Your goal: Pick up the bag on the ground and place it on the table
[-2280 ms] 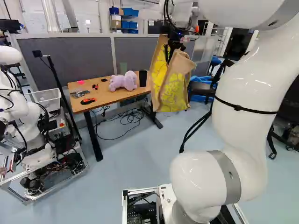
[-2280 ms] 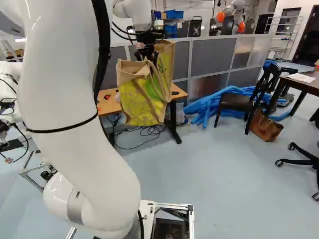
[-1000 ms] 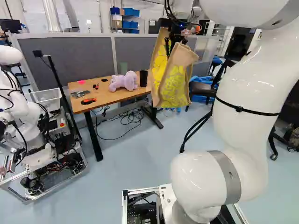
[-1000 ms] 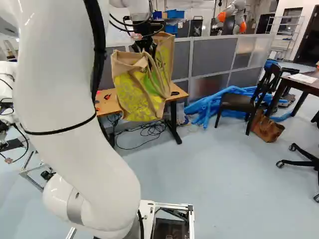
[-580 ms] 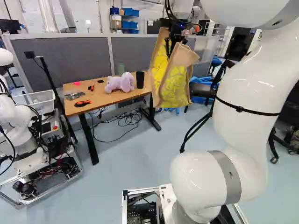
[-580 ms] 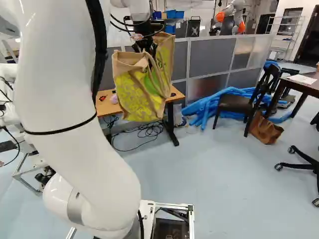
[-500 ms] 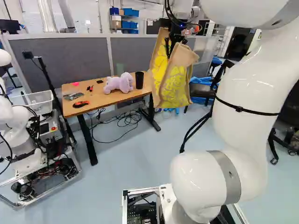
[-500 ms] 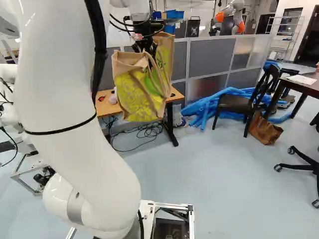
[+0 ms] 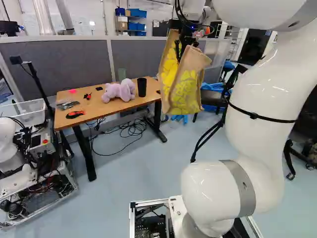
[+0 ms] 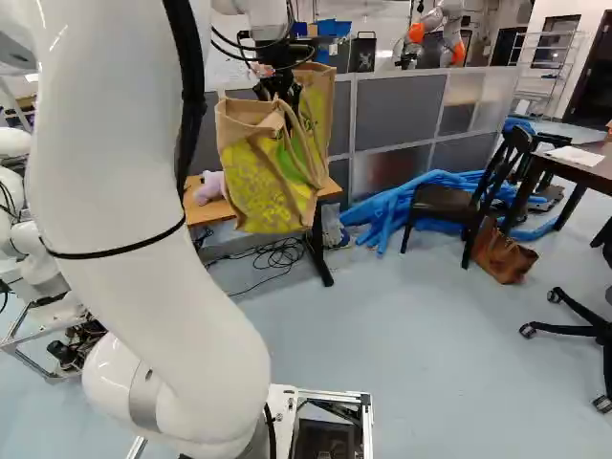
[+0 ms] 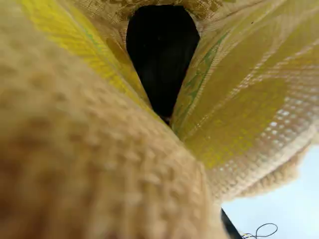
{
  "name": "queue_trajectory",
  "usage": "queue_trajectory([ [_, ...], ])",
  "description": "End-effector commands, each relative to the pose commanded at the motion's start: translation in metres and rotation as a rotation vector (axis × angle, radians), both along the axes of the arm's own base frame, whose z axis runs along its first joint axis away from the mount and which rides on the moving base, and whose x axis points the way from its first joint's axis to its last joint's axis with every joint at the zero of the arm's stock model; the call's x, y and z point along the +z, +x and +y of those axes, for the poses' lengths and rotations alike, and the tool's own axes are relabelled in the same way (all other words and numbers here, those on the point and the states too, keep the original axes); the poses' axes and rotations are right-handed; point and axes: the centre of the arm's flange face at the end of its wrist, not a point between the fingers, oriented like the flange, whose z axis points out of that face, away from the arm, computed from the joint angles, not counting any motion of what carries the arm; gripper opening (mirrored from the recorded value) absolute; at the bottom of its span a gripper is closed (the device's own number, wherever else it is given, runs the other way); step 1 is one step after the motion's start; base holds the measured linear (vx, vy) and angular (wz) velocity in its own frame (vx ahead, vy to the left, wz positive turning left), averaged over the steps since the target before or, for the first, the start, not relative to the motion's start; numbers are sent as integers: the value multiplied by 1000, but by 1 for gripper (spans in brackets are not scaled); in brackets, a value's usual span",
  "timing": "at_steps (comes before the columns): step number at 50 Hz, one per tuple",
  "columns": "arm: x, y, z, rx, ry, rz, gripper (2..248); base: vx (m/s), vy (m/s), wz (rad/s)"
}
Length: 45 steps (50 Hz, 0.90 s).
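Hand (image 9: pixel 180 53) holds bag (image 9: pixel 185 94) aloft — table (image 9: pixel 147 99) edge beyond.

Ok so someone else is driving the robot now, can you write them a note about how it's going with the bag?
Gripper: the yellow-and-tan bag hangs from it; how firmly it is gripped can't be seen.
Table: the wooden table holds a purple plush toy and a black cup, among other things.
Done: bag picked up, hanging in the air.
Left: bring it over the table, set it down, let go. The toy and cup could get bumped, so probably choose a bare spot.
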Motion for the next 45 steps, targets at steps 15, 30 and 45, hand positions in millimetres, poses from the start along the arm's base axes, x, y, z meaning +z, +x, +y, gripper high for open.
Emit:
queue_trajectory([
  [15,0,0,0,0,0,0,23,97,-122,7],
  [30,0,0,0,0,0,0,23,99,-125,5],
  [45,0,0,0,0,0,0,23,114,-112,145],
])
